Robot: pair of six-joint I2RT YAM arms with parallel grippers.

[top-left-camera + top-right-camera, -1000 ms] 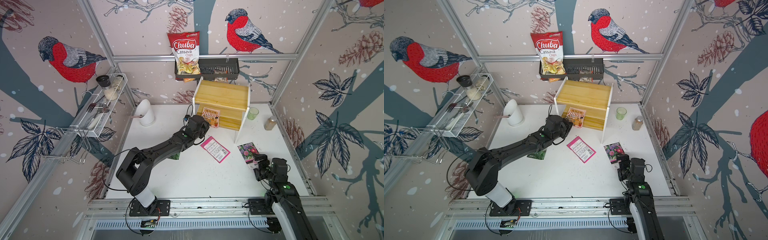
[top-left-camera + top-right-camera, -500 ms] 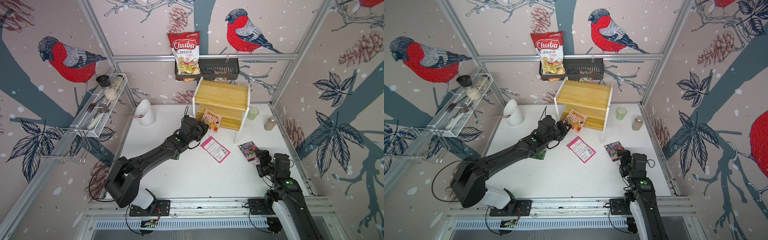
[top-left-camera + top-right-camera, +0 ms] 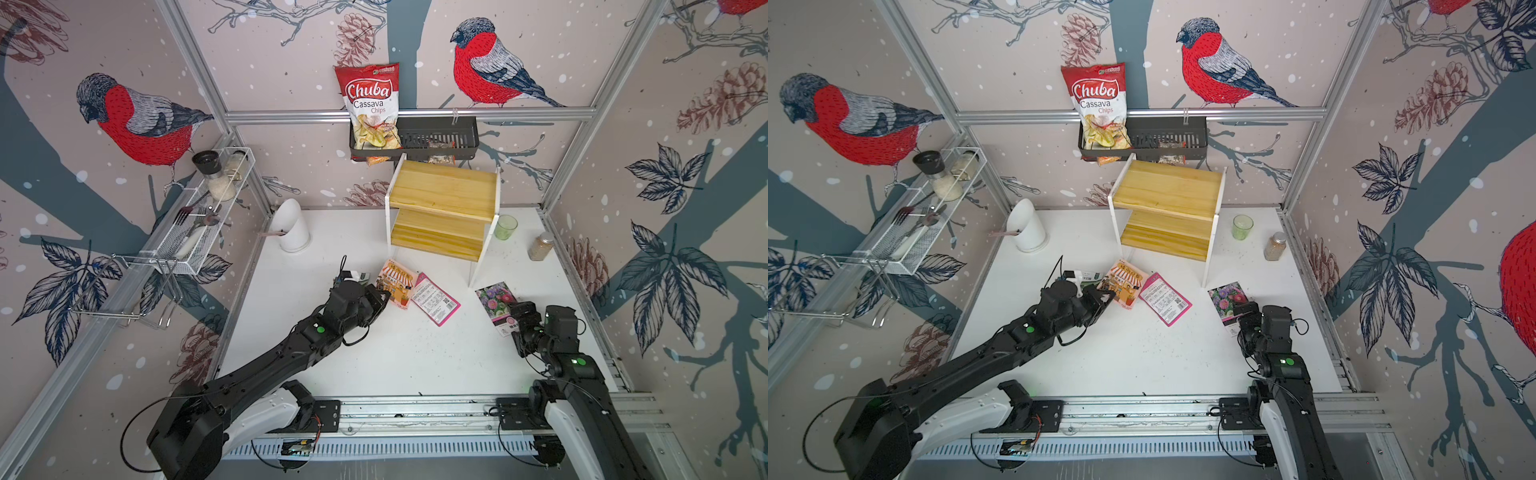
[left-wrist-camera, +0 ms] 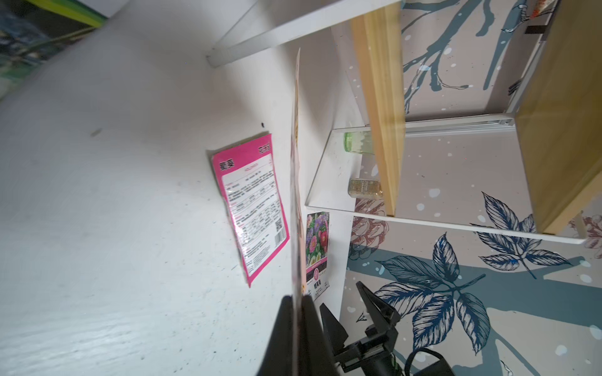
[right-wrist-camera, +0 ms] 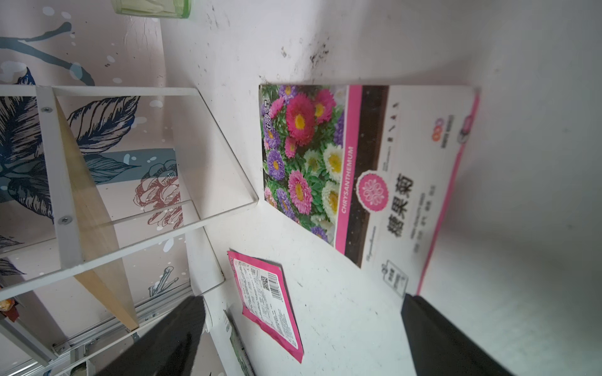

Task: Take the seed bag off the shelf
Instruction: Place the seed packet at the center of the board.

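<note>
Orange shopfront-print paper seed bag (image 3: 395,286): clear of the two-tier light-wood shelf (image 3: 444,191), out front over the white table (image 3: 395,361). Left gripper (image 3: 384,298) pinches one thin edge, likely for carrying. Right gripper (image 3: 519,313) gapes wide, empty.

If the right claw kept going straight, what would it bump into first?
Probably the flower seed packet lying on the table, just ahead of the open right claw; depth is unclear.
</note>
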